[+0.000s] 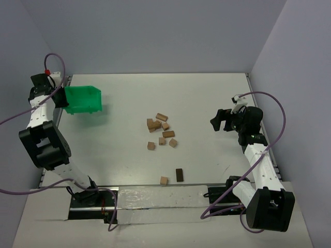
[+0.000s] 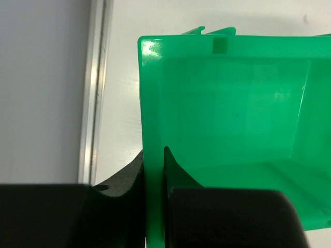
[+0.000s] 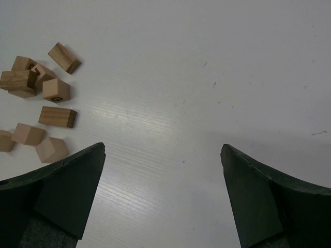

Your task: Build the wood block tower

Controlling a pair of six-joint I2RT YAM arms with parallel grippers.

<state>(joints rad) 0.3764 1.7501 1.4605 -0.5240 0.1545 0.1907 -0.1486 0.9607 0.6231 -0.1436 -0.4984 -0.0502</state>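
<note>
Plainly, the wood blocks (image 1: 161,130) lie loose around the middle of the table (image 1: 207,93), pointing every which way, with two more close to the near edge; nothing is stacked yet. The right fingers (image 3: 67,191) hover nearer, spread wide and empty, the pile off to their left. The left fingers (image 2: 124,206) are clamped on a wall of the green bin (image 2: 232,103) at the far left corner.

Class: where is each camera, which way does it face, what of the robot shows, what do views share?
Top external: above, behind bases, looking down at table; both arms.
Left wrist: on left arm, facing green bin; left gripper clamps its wall.
Right wrist: on right arm, facing wood blocks; right gripper open.
Shared with top: bin, blocks.
</note>
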